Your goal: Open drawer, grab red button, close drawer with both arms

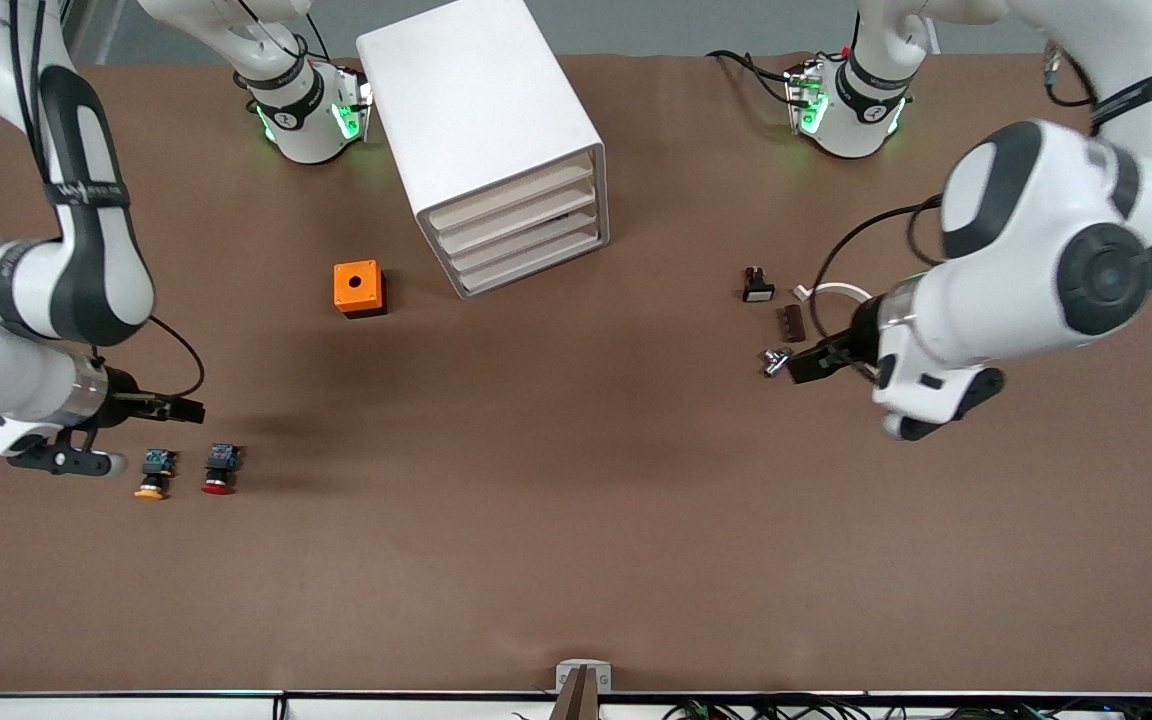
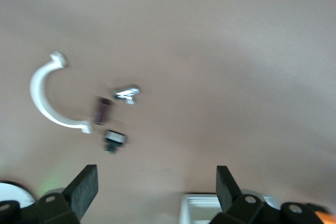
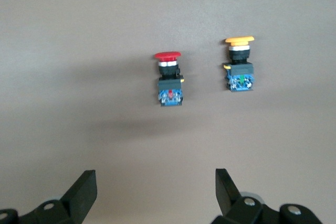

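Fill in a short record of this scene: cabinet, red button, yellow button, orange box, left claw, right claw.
cabinet: all four drawers shut
red button: on table, toward right arm's end, lying on its side
yellow button: beside red button, apart from it
orange box: beside cabinet
left claw: open, over small parts
right claw: open, empty, near the buttons

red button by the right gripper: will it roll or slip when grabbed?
The red button lies on its side with a round cap, so a nudge may roll it. Its boxy body looks easier to pinch than the cap. The open right gripper looks wide enough.
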`<control>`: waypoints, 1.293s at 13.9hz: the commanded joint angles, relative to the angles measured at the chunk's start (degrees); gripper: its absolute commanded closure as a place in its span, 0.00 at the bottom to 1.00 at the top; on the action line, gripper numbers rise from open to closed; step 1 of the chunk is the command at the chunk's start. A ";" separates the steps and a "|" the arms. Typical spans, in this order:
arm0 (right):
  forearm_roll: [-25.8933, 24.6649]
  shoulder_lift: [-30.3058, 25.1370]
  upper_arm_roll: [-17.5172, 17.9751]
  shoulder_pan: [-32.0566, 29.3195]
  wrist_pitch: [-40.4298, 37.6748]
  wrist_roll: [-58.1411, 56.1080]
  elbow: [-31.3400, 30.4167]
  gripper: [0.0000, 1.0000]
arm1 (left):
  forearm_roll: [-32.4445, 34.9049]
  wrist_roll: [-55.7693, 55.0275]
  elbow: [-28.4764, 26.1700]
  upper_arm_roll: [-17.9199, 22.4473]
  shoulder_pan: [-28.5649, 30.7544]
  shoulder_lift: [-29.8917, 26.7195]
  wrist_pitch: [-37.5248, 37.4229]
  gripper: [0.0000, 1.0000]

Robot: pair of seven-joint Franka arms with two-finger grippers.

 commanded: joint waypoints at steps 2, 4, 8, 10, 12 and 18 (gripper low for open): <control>-0.70 -7.51 1.07 -0.39 -5.98 -0.40 0.15 0.00 | 3.77 10.72 -3.33 -0.40 4.68 -5.38 -4.42 0.01; -0.70 -9.36 1.07 -0.39 -10.71 -0.49 2.95 0.00 | 4.12 16.78 -7.11 -0.40 7.67 -8.99 -4.34 0.01; -0.78 -9.46 1.16 -0.30 -21.35 -0.57 11.65 0.00 | 8.34 23.30 -14.58 -0.57 9.96 -15.23 -2.07 0.01; -0.70 -9.55 0.90 -0.74 -23.47 -0.66 13.68 0.00 | 8.35 26.29 -19.67 -0.75 12.33 -18.83 1.71 0.01; -0.87 -9.46 0.81 -0.92 -23.92 -0.66 14.13 0.00 | 8.35 29.28 -28.00 -0.40 12.69 -24.27 7.67 0.01; -1.05 -9.46 0.98 -0.48 -25.42 -3.04 14.22 0.00 | 8.35 32.45 -35.78 -0.31 14.71 -30.71 15.08 0.01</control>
